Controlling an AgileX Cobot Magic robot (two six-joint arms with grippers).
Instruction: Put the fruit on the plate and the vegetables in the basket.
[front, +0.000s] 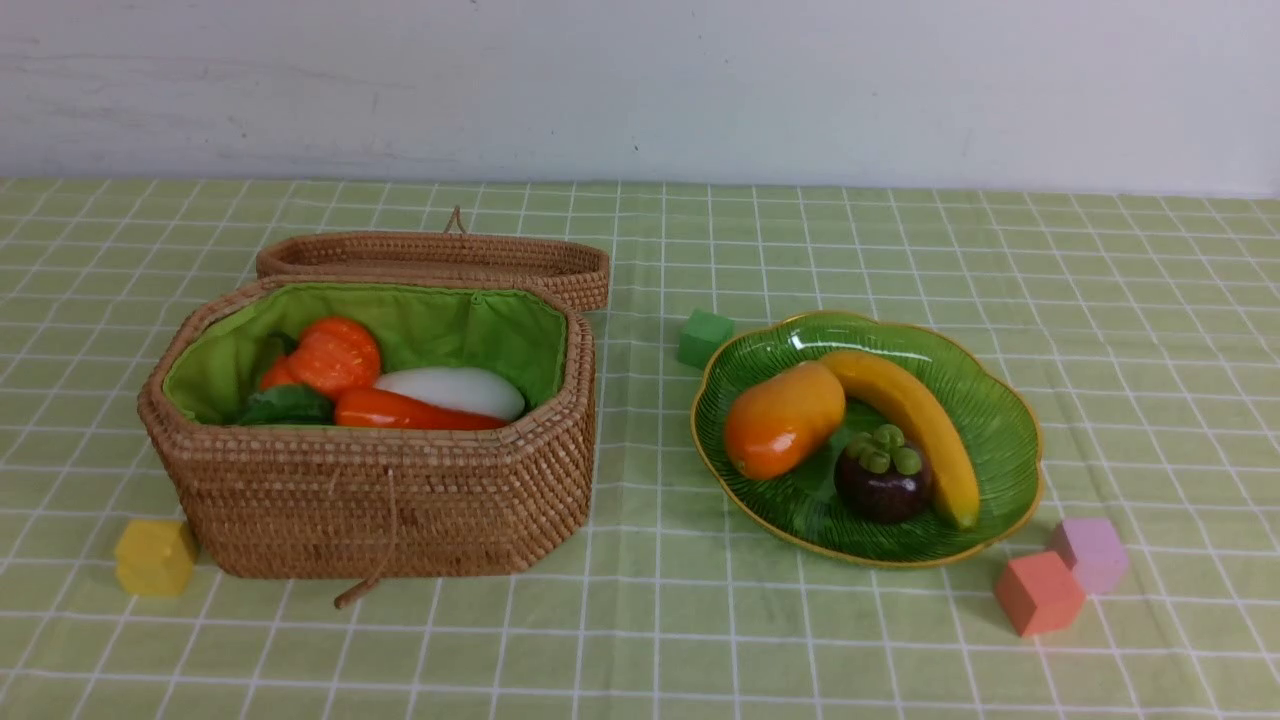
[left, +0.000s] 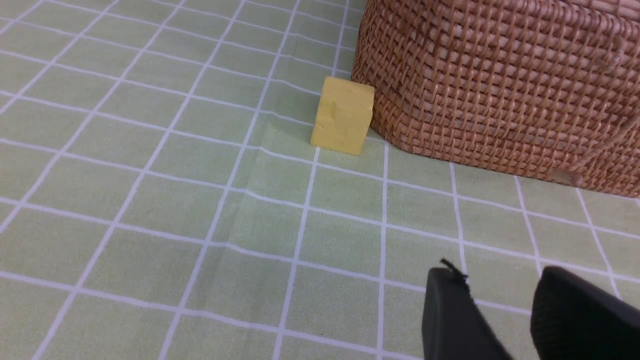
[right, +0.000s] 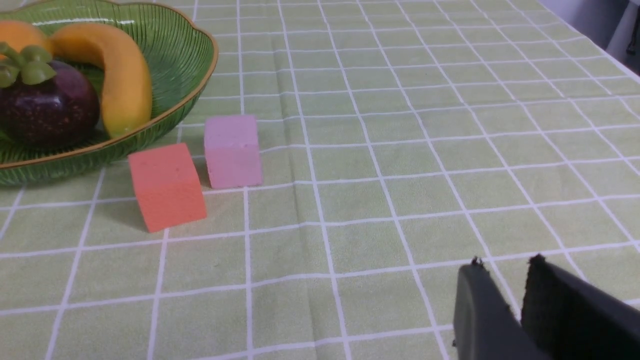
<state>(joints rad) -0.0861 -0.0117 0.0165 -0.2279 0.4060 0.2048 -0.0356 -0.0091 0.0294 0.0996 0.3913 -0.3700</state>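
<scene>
Looking across the table (front: 1150, 330), I see a green checked cloth running back to a plain pale wall, with the sorting apparently done. The wicker basket (front: 400, 500) sits on my left with its lid (front: 440, 262) swung back behind it, so the green lining stays exposed for dropping things in; inside lie the ribbed pumpkin (front: 335, 355), the white vegetable (front: 455, 390), the carrot (front: 410, 412) and a dark green gourd (front: 285, 405), packed touching one another. On my right the green glass plate (front: 1000, 420) carries the banana (front: 915, 420) curved along its far side, the mango (front: 782, 418) beside it and the mangosteen (front: 883, 480) nestled between them. Small cubes stay on the cloth as distractors: yellow (front: 155, 557) just beside the basket, green (front: 704, 338) behind the plate, coral (front: 1038, 592) and pink (front: 1090, 553) near its front rim. My left claw (left: 500, 310) hangs low over bare cloth, parted and empty; my right claw (right: 505, 300) likewise, with a narrower gap.
</scene>
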